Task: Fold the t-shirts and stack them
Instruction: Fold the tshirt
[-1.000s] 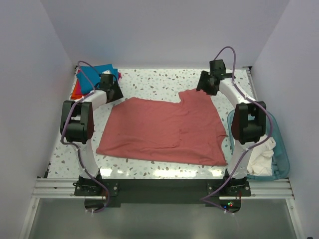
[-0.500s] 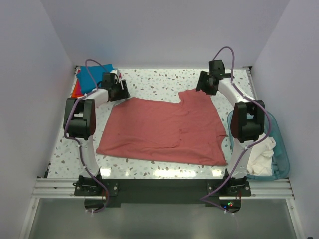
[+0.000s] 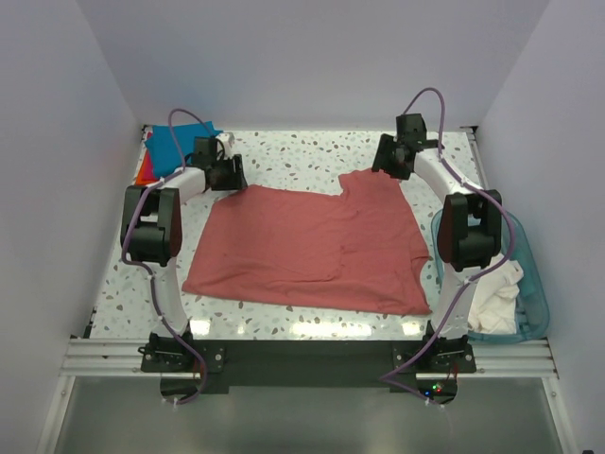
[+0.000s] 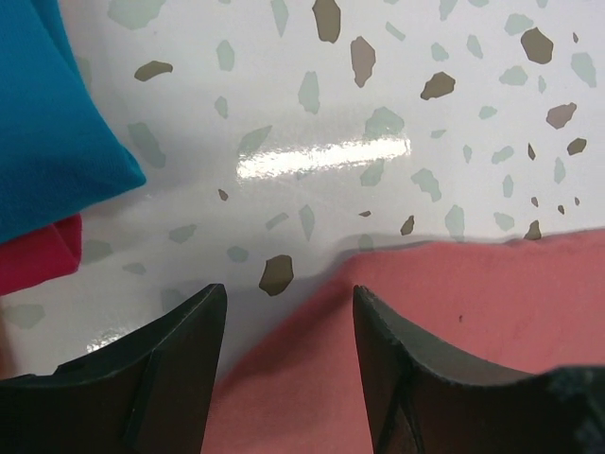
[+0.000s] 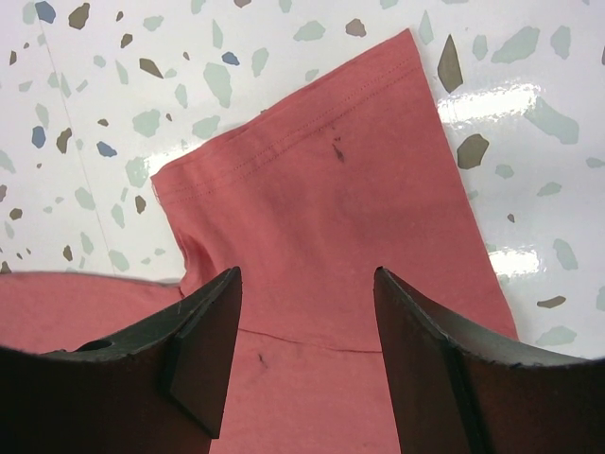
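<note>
Salmon-red shirt (image 3: 312, 248): spread flat mid-bench (image 3: 302, 156).
Teal-blue shirt (image 3: 180, 144): folded, at the far-left corner.
Left hand (image 4: 288, 307): fingers apart, holding nothing, over the big shirt's far-left edge.
Right hand (image 5: 304, 279): fingers apart, holding nothing, above its sleeve.

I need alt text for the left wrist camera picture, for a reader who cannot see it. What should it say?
The left gripper is open, its dark fingers framing the edge of the salmon-red t-shirt on the speckled white table. At the left edge lies a teal-blue t-shirt with a magenta-pink t-shirt beneath it.
</note>
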### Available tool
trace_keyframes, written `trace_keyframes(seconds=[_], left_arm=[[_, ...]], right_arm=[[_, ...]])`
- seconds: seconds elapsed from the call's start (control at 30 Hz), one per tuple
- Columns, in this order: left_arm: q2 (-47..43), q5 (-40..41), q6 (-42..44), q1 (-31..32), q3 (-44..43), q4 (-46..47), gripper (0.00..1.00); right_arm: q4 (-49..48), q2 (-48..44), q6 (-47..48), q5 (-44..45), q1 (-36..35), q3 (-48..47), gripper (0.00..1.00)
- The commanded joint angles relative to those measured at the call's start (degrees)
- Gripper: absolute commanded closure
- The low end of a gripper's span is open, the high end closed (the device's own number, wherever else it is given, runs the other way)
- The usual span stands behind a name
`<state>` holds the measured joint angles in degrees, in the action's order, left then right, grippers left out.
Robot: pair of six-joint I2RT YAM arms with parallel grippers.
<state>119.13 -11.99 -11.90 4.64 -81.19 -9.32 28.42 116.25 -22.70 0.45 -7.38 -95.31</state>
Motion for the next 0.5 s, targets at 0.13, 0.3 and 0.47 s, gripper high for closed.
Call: trace_keyframes(seconds=[0.13, 0.3, 0.47], left_arm=[[-1.97, -3.31, 3.46, 0.01, -1.17, -2.10, 0.39], [-1.62, -4.36, 3.20, 0.19, -0.90, -2.19, 0.43], [-2.15, -4.62, 2.50, 0.28, -0.55, -2.37, 0.55]], right_arm=[[-3.29, -2.78, 0.38, -1.77, -0.01, 1.00, 0.39], [-3.11, -3.30, 0.46, -1.68, -0.01, 1.00, 0.39], [-2.94, -3.83, 0.37, -1.59, -0.01, 1.18, 0.39]])
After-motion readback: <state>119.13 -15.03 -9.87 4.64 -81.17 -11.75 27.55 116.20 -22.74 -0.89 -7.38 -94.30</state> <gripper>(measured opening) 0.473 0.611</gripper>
